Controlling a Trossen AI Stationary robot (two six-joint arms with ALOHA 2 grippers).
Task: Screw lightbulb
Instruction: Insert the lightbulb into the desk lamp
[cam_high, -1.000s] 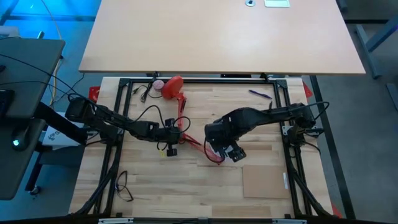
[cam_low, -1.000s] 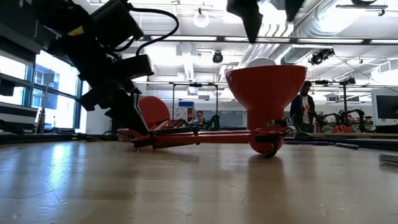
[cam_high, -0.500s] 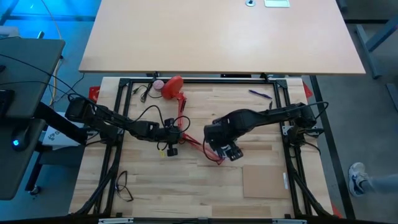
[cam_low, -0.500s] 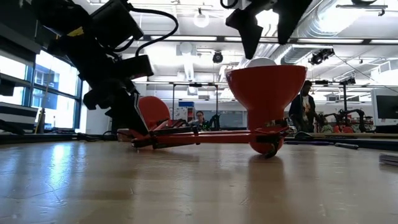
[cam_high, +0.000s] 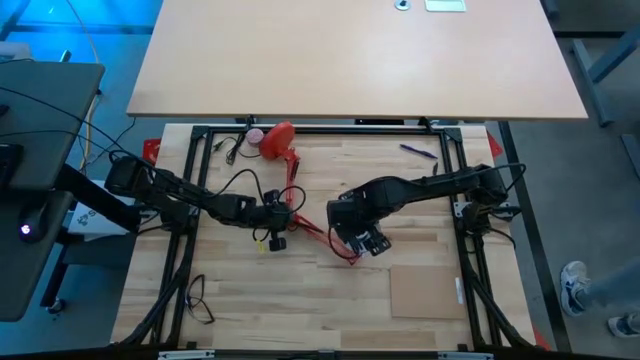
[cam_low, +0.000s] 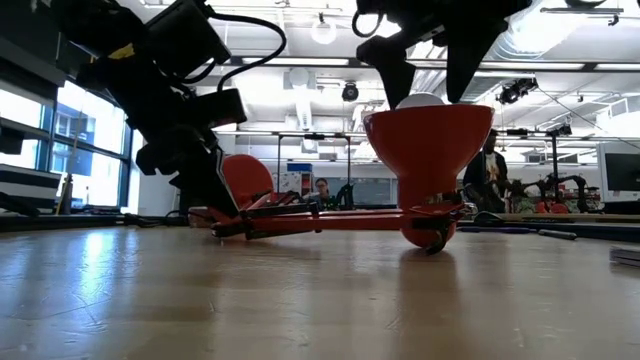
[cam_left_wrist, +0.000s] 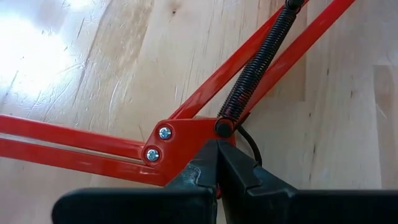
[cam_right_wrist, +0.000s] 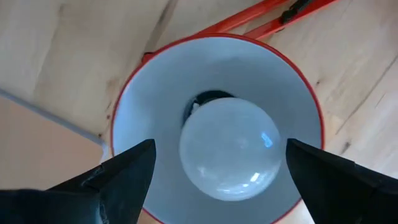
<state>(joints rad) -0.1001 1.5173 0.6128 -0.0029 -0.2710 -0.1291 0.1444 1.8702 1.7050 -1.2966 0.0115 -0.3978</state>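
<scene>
Right claw (cam_right_wrist: 214, 171) hangs open straight over the lightbulb (cam_right_wrist: 231, 147), which we see standing upright in the red shade (cam_right_wrist: 298, 106) at frame center. Left claw (cam_left_wrist: 217, 163) pinches the lamp arm joint (cam_left_wrist: 186, 134).

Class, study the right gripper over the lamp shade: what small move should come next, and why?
Probably lower the right gripper straight down. Its fingers stand open on either side of the lightbulb, which sits in the red lamp shade, not yet touching it. The left gripper is clamped on the lamp's arm joint.
</scene>
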